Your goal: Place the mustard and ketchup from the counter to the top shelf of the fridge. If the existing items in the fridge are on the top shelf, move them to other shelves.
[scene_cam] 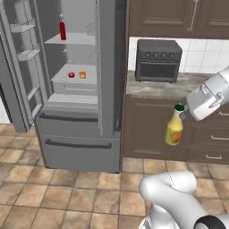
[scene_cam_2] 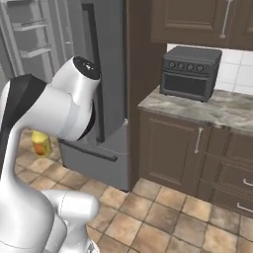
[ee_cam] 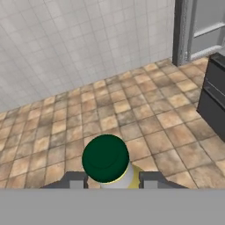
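The mustard [scene_cam: 174, 129], a yellow bottle with a green cap, hangs in the air in front of the counter cabinets. My gripper [scene_cam: 182, 112] is shut on its neck just below the cap. In the hand view the green cap [ee_cam: 105, 158] sits between my two fingers [ee_cam: 74, 179], above the tiled floor. A bit of the mustard [scene_cam_2: 40, 143] peeks out from behind my arm in the right base view. The ketchup [scene_cam: 62, 30], a red bottle, stands upright on an upper shelf [scene_cam: 74, 40] of the open fridge [scene_cam: 76, 89].
A small red item [scene_cam: 71, 75] and an orange one [scene_cam: 82, 74] sit on a lower fridge shelf. The fridge door [scene_cam: 22, 67] stands open to the left. A dark toaster oven [scene_cam: 158, 60] rests on the stone counter [scene_cam: 179, 89]. Tiled floor lies below.
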Robot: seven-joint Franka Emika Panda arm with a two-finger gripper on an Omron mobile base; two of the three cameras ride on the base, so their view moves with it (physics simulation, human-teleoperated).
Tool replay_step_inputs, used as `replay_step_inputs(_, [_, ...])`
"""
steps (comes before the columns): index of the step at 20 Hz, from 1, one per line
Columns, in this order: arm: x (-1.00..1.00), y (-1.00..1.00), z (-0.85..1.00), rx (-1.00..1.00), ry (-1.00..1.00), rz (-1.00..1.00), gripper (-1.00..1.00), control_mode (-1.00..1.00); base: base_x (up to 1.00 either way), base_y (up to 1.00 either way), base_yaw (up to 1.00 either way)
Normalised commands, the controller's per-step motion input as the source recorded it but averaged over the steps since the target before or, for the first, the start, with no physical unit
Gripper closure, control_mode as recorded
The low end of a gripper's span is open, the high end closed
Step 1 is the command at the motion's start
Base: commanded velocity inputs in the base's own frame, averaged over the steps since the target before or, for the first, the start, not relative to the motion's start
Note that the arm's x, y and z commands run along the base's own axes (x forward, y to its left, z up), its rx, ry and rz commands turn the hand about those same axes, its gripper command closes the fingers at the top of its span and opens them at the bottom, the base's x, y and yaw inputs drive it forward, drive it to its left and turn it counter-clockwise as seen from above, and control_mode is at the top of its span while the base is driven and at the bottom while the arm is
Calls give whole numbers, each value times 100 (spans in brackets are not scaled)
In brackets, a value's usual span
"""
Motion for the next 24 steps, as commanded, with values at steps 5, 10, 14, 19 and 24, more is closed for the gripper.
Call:
replay_step_inputs(5, [0, 0, 0, 0, 0, 0, 100, 100, 15, 100, -32])
replay_step_inputs(10, [0, 0, 0, 0, 0, 0, 100, 100, 33, 97, -9])
replay_step_inputs(14, [0, 0, 0, 0, 0, 0, 100, 100, 5, 91, 15])
replay_step_inputs(19, [0, 0, 0, 0, 0, 0, 100, 100, 64, 100, 0])
replay_step_inputs(24, [0, 0, 0, 0, 0, 0, 100, 100, 98, 100, -13])
